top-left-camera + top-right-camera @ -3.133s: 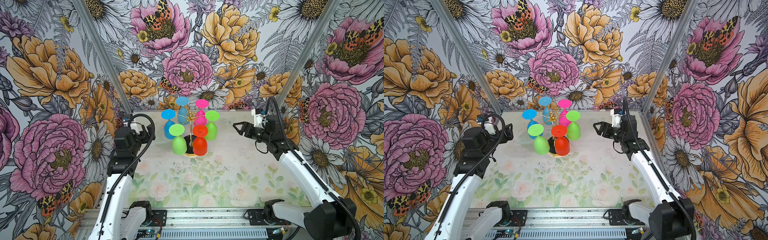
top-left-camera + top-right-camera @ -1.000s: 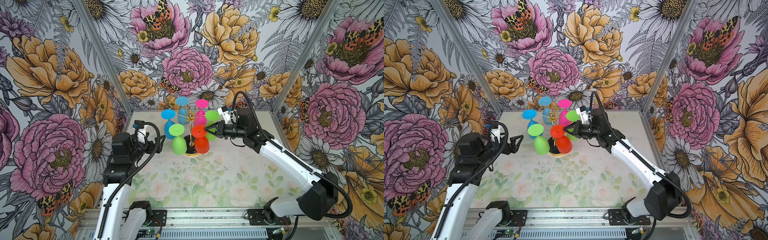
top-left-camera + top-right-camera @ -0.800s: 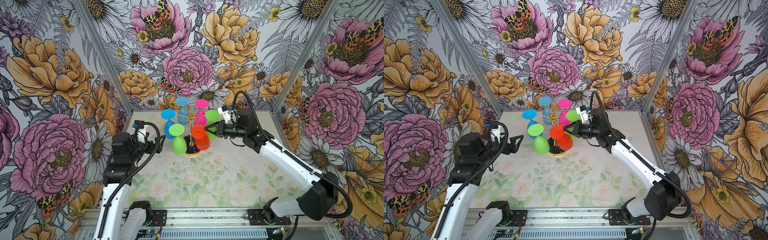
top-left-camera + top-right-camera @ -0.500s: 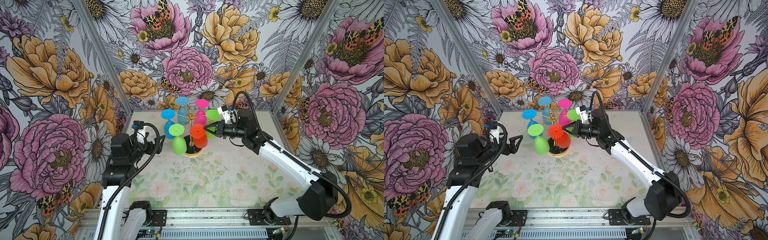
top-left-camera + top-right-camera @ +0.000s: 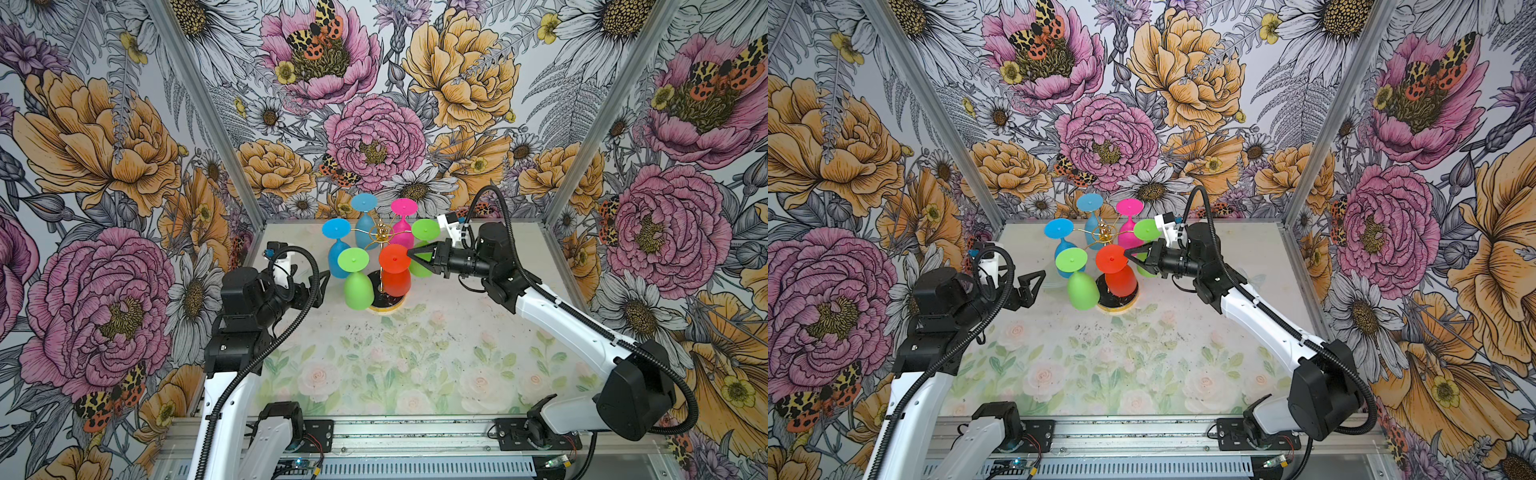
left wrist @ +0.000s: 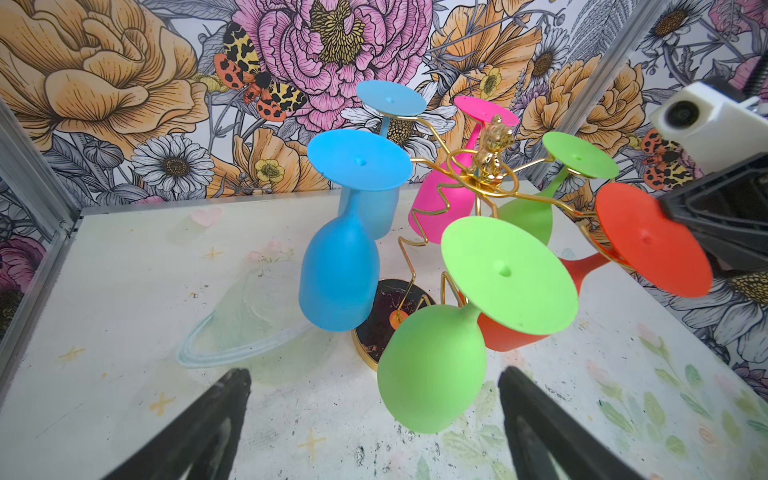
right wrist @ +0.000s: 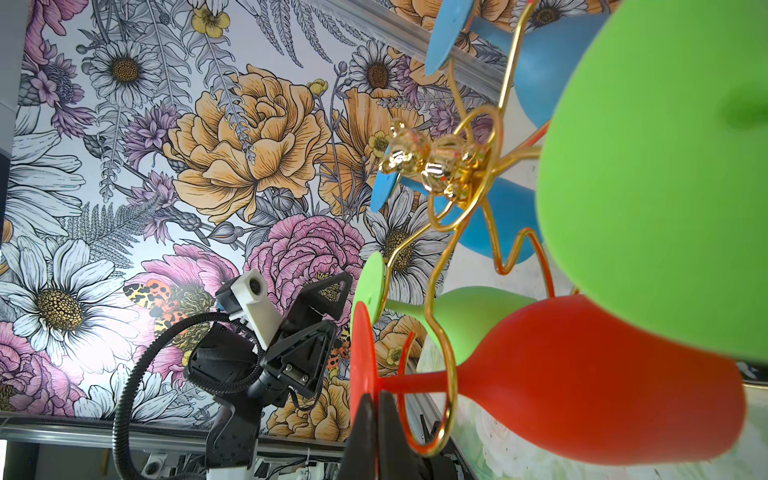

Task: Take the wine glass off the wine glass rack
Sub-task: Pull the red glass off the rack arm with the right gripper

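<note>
red wine glass [image 5: 394, 266] foot clamped in right gripper [image 5: 410, 254] to slide it off wine glass rack [image 5: 382, 233], left gripper [image 5: 321, 286] spread.

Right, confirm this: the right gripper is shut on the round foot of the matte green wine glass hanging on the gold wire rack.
Not green: the right gripper is shut on the round foot of the matte red wine glass hanging on the gold wire rack. The right wrist view shows it.
</note>
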Tool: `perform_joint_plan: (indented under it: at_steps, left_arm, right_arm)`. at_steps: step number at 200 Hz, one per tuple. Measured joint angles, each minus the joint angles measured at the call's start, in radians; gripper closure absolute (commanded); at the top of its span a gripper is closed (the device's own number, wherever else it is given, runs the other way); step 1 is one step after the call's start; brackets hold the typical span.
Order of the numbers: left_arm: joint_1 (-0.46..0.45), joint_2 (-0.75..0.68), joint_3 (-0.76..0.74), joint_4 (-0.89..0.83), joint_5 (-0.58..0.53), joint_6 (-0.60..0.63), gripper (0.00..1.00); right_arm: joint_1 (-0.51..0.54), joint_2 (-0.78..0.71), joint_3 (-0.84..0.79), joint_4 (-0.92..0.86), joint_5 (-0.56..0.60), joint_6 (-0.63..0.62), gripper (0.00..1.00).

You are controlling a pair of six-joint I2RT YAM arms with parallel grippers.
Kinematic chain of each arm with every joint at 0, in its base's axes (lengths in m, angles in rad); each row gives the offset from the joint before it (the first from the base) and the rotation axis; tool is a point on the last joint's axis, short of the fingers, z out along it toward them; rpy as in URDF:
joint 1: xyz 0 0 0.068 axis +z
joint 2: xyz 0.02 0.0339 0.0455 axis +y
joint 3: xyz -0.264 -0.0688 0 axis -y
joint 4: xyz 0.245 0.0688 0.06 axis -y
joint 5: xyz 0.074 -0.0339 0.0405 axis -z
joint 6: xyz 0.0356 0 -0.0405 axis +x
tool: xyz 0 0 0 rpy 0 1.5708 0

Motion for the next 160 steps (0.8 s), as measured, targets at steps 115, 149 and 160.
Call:
perform_joint_plan:
  at_steps: [115, 149, 160]
  left_arm:
    - [0.0, 0.0, 0.014, -0.012, 0.0, 0.009, 0.05]
    - [0.0, -0.002, 0.023, -0.032, -0.001, 0.026, 0.04]
    - [0.0, -0.003, 0.028, -0.042, -0.002, 0.034, 0.04]
  right_arm:
    - [-0.029, 0.037, 0.002, 0.058, 0.004, 0.06, 1.0]
    - [-0.029, 0.061, 0.024, 0.06, 0.004, 0.06, 1.0]
    - [-0.029, 0.07, 0.033, 0.06, 0.003, 0.06, 1.0]
